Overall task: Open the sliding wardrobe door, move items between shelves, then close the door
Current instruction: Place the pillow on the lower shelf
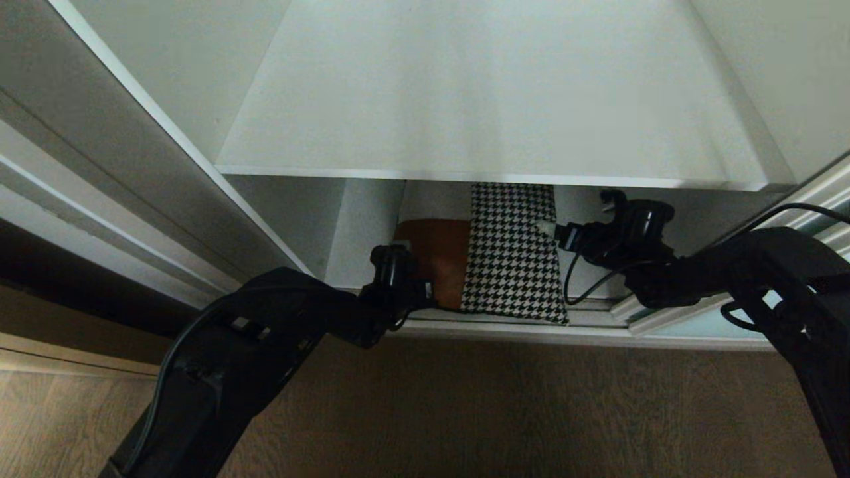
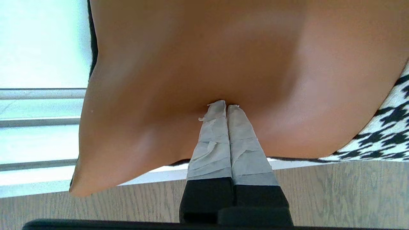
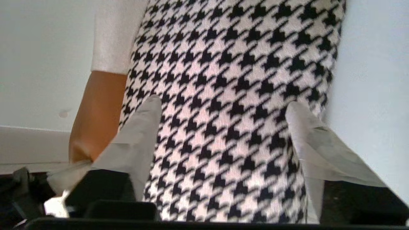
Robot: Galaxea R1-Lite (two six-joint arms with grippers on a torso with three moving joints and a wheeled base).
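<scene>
- My left claw [image 2: 227,107], seen from my left wrist, has its taped fingers [image 2: 212,143] pressed flat together with nothing between them, their tips touching the rust-orange piece [image 2: 204,64] of the folded items; my head view shows only the black wrist there, not the tips.
- My right claw [image 3: 223,105], seen from my right wrist, stands wide, one taped finger to each side of the houndstooth piece [image 3: 236,80] and gripping nothing; from the head a pale taped fingertip shows past the wrist.
- The right wrist view and my head view show a plain white piece [image 3: 111,41] at the far end of the orange fabric.
- From my head, the items [image 1: 511,252] lie on the lowest board of the wardrobe, under the front edge of a white shelf [image 1: 491,99], houndstooth beside orange, their near ends at the sill.
- Both my arms reach in from the wood-grain floor [image 1: 505,411], the left arm [image 1: 265,345] to the orange side, the right arm [image 1: 764,272] to the houndstooth side.
- The bottom rails [image 1: 597,318] run along the sill, and a frosted blue-green strip of the sliding wardrobe door [image 1: 704,325] shows low on my right, behind my right arm.
- Farther in, the white shelf spans the compartment between pale side walls, with a grey frame [image 1: 99,146] slanting on my left.
</scene>
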